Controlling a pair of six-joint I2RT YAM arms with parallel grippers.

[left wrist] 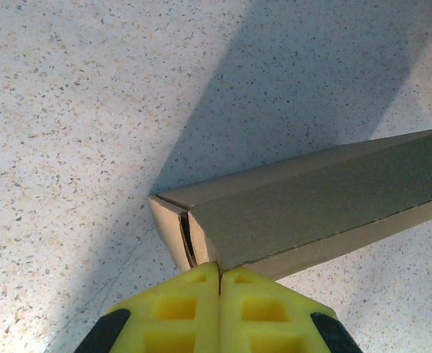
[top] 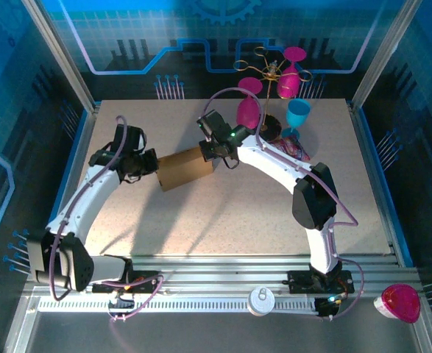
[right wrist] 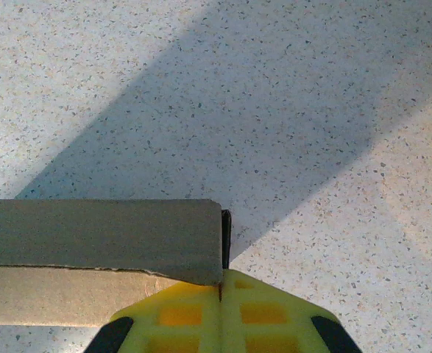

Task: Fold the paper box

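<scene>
The paper box [top: 185, 169] is a folded brown cardboard carton, slightly tilted, spanning between my two grippers over the middle of the table. My left gripper [top: 151, 165] is at its left end. In the left wrist view the yellow fingertips [left wrist: 219, 268] are shut, with the corner of the box [left wrist: 311, 198] pinched at their seam beside a slit between end flaps. My right gripper [top: 210, 153] is at the right end. Its shut tips [right wrist: 221, 283] pinch the thin end wall of the box [right wrist: 98, 232].
Pink goblets [top: 249, 110] and a blue goblet [top: 299, 114] stand around a gold rack at the back right, with a purple packet [top: 296, 149] beside them. A white round lid [top: 261, 300] and a pink object [top: 399, 303] sit on the front rail.
</scene>
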